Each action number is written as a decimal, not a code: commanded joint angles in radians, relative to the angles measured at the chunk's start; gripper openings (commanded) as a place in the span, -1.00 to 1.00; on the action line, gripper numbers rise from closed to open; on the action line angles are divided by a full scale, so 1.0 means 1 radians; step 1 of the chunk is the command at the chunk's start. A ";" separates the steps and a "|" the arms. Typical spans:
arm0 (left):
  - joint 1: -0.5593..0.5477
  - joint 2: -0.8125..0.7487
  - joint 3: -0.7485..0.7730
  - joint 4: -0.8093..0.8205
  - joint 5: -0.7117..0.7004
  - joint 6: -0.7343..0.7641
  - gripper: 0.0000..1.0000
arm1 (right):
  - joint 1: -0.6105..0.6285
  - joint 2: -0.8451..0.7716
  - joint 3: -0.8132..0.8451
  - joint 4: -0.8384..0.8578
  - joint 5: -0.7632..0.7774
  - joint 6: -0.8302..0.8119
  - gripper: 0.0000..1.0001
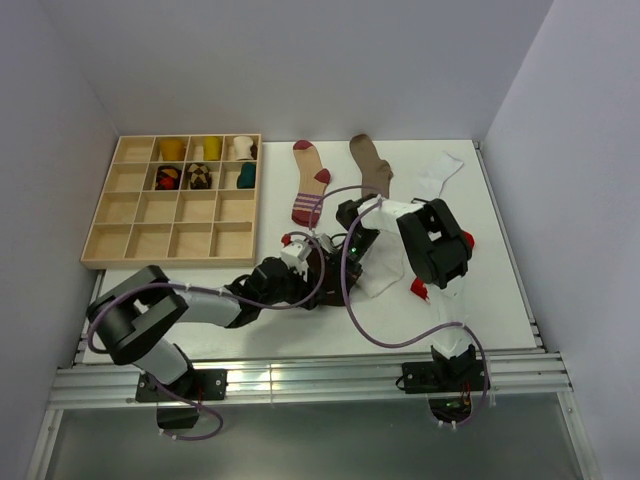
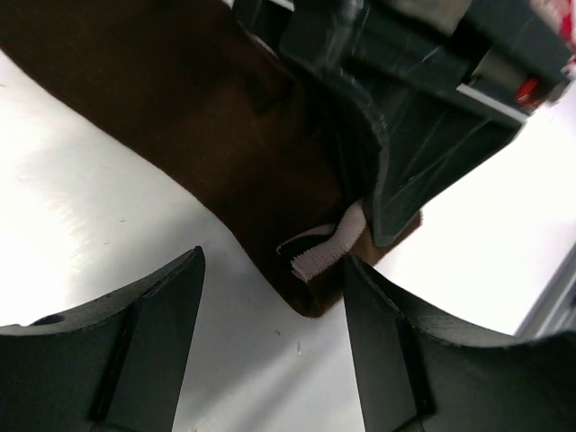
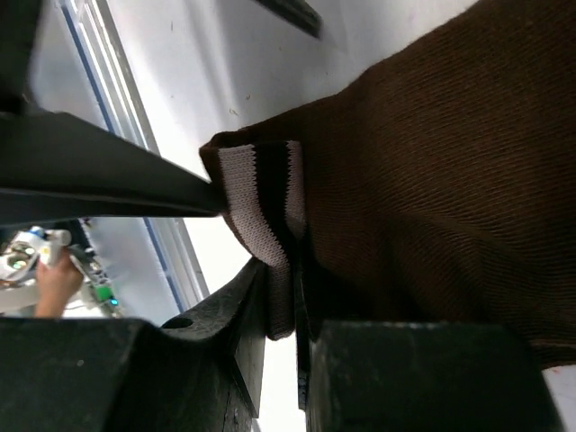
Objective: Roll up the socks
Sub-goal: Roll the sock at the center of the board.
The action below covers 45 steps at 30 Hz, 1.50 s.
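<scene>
Dark brown sock (image 2: 198, 117): lies flat on the white worktop (image 1: 500, 290), near its middle and towards the front edge. In the top view it shows as a dark brown patch between the grippers; the wrist views show it too.
Cuff (image 3: 256, 193): pale stripes, folded over at the end of the dark brown sock. Part of it disappears into the grip.
Right hand (image 3: 292, 310): closed, pinching the striped cuff between its two fingers. Its own fingertips are in view at the cuff, in the lower middle of the right wrist view.
Left hand (image 2: 270, 297): fingers spread apart, one on each side of the cuff end, gripping nothing. Whether the tips touch the worktop cannot be told.
Dark bar at left of the right wrist view: its tip meets the cuff. Which arm it belongs to is hard to make out.
White sock (image 1: 382, 272): beside the arms, partly covered by the right arm.
Second white sock (image 1: 440, 172): at the far right of the worktop, in full view.
Tan sock (image 1: 372, 165): far edge, lower end hidden by the right arm.
Red-and-pale sock (image 1: 310, 185): striped cuff, left of the tan sock.
Wooden tray (image 1: 100, 215): far left, with six small bundles in its back compartments, too small to identify.
</scene>
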 commanded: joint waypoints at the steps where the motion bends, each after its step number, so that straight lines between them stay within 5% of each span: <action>1: -0.013 0.045 0.041 0.118 0.037 0.047 0.35 | -0.006 0.036 0.013 -0.010 0.063 0.003 -0.80; 11: -0.024 0.131 0.081 0.125 0.106 0.006 0.15 | -0.015 0.047 0.016 0.031 0.106 0.064 -0.80; 14: -0.027 0.144 0.087 0.106 0.110 -0.011 -0.06 | -0.018 0.042 0.019 0.048 0.118 0.092 -0.79; 18: -0.027 0.151 0.084 0.089 0.121 -0.039 -0.64 | -0.019 0.030 0.011 0.067 0.143 0.111 -0.70; 22: -0.027 0.155 0.104 0.023 0.112 -0.088 -0.99 | -0.019 -0.007 -0.007 0.116 0.160 0.133 -0.34; 28: -0.006 0.145 0.129 -0.125 0.107 -0.185 -0.99 | -0.044 -0.165 -0.068 0.191 0.189 0.148 0.00; 38: 0.108 0.152 0.199 -0.299 0.293 -0.269 -0.99 | -0.150 -0.519 -0.289 0.385 0.209 0.133 0.06; 45: 0.128 0.195 0.343 -0.560 0.331 -0.252 -0.99 | -0.075 -0.780 -0.533 0.596 0.350 0.034 0.10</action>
